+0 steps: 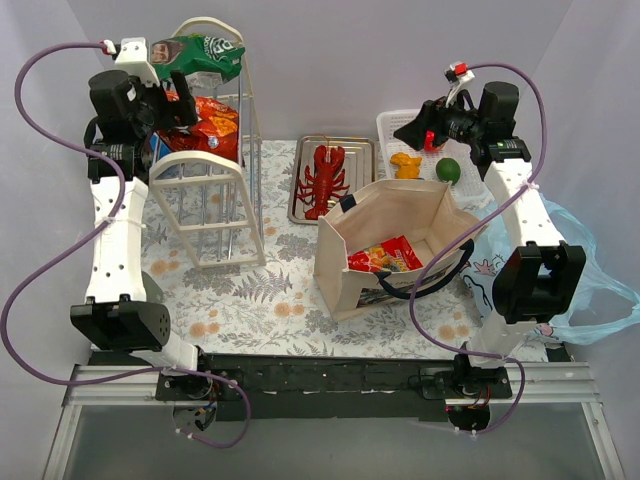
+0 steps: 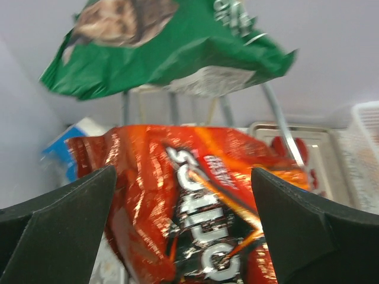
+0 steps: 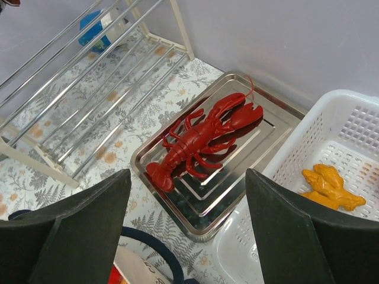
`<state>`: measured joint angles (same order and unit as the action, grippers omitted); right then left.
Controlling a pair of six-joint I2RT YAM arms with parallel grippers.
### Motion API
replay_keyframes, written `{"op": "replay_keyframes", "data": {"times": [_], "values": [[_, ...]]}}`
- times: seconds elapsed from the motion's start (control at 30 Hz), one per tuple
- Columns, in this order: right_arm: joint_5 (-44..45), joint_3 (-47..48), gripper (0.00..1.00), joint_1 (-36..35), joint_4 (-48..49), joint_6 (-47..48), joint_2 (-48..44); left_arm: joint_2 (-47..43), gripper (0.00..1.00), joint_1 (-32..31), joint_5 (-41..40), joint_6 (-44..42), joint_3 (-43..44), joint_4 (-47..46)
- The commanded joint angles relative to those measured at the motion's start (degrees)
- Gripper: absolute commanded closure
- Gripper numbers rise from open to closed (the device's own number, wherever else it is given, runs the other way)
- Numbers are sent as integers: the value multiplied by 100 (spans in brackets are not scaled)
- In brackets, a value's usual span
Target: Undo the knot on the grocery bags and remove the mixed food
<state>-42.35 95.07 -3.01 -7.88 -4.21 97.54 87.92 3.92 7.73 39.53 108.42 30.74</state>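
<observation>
Partway through. Unpacked: one red lobster [image 1: 322, 180] on metal tray [image 1: 356, 150]; one green fruit [image 1: 448, 169] in white basket [image 1: 386, 125]; one Doritos bag [image 1: 212, 125] and one green snack bag [image 1: 205, 52] on wire rack [image 1: 215, 215]. Remaining: one red packet [image 1: 392, 256] inside open tote [image 1: 395, 205]; light-blue bag [image 1: 600, 290] crumpled far right. Left gripper [image 1: 172, 105] and right gripper [image 1: 418, 132] both spread, grasping nothing.

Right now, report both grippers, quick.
Left gripper: open, gripping nothing; chip bag right in front.
Right gripper: open, empty, near the white basket.
</observation>
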Motion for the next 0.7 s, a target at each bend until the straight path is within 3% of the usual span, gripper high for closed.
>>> {"op": "replay_keyframes", "data": {"times": [0.0,0.13,0.23,0.37,0.5,0.63,0.67], "values": [[-125,135,15,28,146,-1,-121,-442,2,-14,-1483,-410,-356,-322],[-151,-5,15,11,155,-10,-165,-644,2,-14,-2151,-516,-410,-841],[-160,-14,15,19,173,-19,-156,-522,2,-14,-2109,-394,-95,-405],[-204,64,15,19,173,-54,-68,-451,2,222,-375,386,12,133],[-230,126,15,19,173,-63,2,-460,2,433,236,959,-198,572],[-248,109,15,19,138,-36,-7,-319,17,847,976,1233,-163,846],[-256,100,15,11,146,-45,-15,-293,31,917,976,1233,-146,811]]}}
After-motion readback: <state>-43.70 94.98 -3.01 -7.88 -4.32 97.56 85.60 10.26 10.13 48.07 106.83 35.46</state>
